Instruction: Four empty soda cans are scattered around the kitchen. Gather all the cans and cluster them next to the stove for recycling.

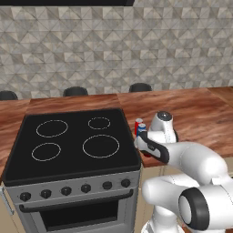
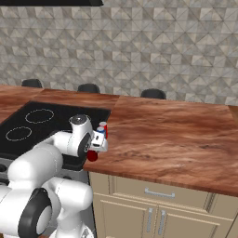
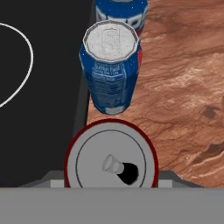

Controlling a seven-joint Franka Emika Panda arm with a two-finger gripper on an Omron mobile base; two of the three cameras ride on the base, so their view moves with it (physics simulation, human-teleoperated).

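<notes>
- My pincer (image 3: 111, 186) is clamped on a red can (image 3: 111, 155); in the hand view I'm looking straight down on its silvery top, fingers hugging both sides.
- Just past it stands a blue can (image 3: 111, 72), upright on the wood tabletop (image 3: 183, 87) right at the stove (image 1: 68, 141) edge.
- A third can (image 3: 121, 13) sits right behind that one.
- Left base view shows another red can (image 1: 138, 126) and the blue can beside the cooktop.
- I can make out four cans by the stove for sure.
</notes>
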